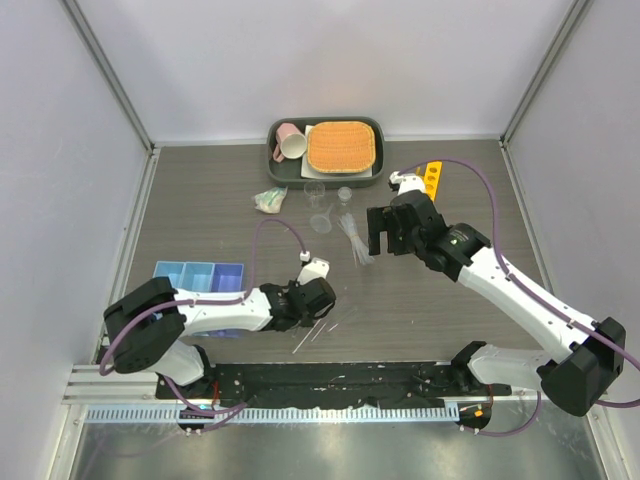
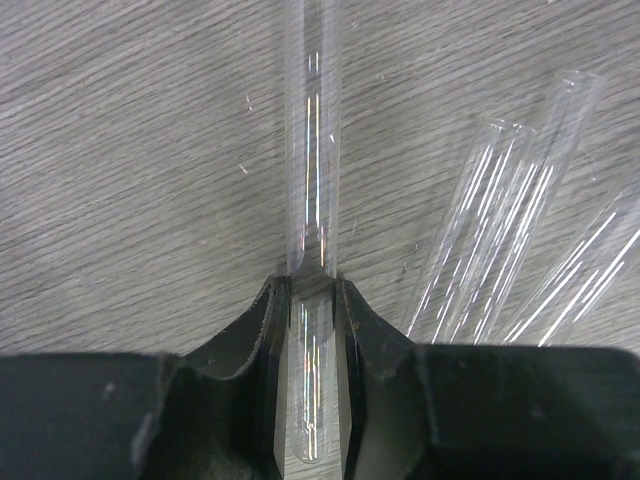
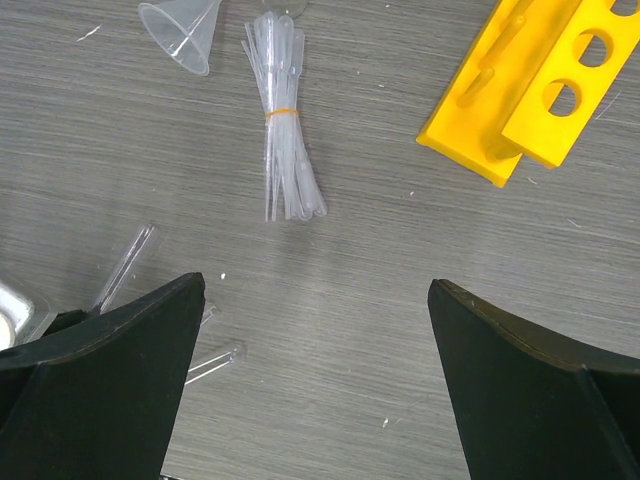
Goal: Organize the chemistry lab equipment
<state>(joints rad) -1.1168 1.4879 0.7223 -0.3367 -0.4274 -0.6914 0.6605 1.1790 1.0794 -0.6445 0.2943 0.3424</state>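
My left gripper (image 2: 311, 285) is shut on a thin glass tube (image 2: 312, 150), whose rounded end sits between the fingers while the rest lies on the table. Three more tubes (image 2: 500, 230) lie just to its right. In the top view the left gripper (image 1: 322, 318) is low near the front edge. My right gripper (image 3: 316, 285) hangs open over bare table, holding nothing. Beyond it lie a banded bundle of pipettes (image 3: 285, 130), a clear funnel (image 3: 185, 30) and the yellow holed rack (image 3: 530, 80). The blue three-compartment tray (image 1: 198, 275) sits at the left. Two small beakers (image 1: 314, 192) stand mid-table.
A dark tray (image 1: 275, 165) at the back holds a pink mug (image 1: 291, 141) and an orange woven mat (image 1: 343, 146). A small crumpled greenish-white thing (image 1: 268, 200) lies in front of it. Walls close in the table on three sides.
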